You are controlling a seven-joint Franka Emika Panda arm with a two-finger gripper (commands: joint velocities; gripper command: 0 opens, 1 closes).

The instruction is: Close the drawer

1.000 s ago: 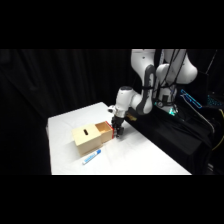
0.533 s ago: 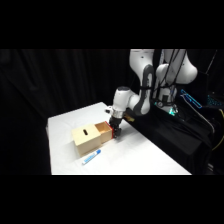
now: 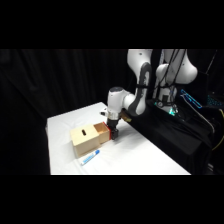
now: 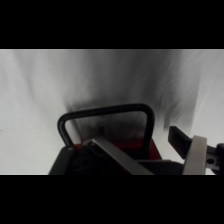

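Looking across the table (image 3: 65, 125) from left to right, we had the pen (image 3: 90, 158) lying just in front of the tan box (image 3: 85, 140), then the drawer (image 3: 102, 131) poking out of the box's right end, and right at that end the gripper (image 3: 113, 134) hanging down off the arm (image 3: 137, 95).

From the wrist camera we saw a dark loop handle (image 4: 107, 117) sitting over the drawer's red front (image 4: 132, 145), with one finger (image 4: 194, 150) off to the right. Honestly we couldn't tell if the claw was apart or pinched together, too much was hidden.

As for handling, we figured the drawer was a light, stiff little wooden tray, nothing fragile about it. It probably slid easily, so the box itself looked like the thing that might scoot along the smooth table if shoved hard. We reckoned no real grab was needed: flat contact on the red front, or on the handle, and a straight push toward the box. An off-centre push looked likely to jam it crooked.
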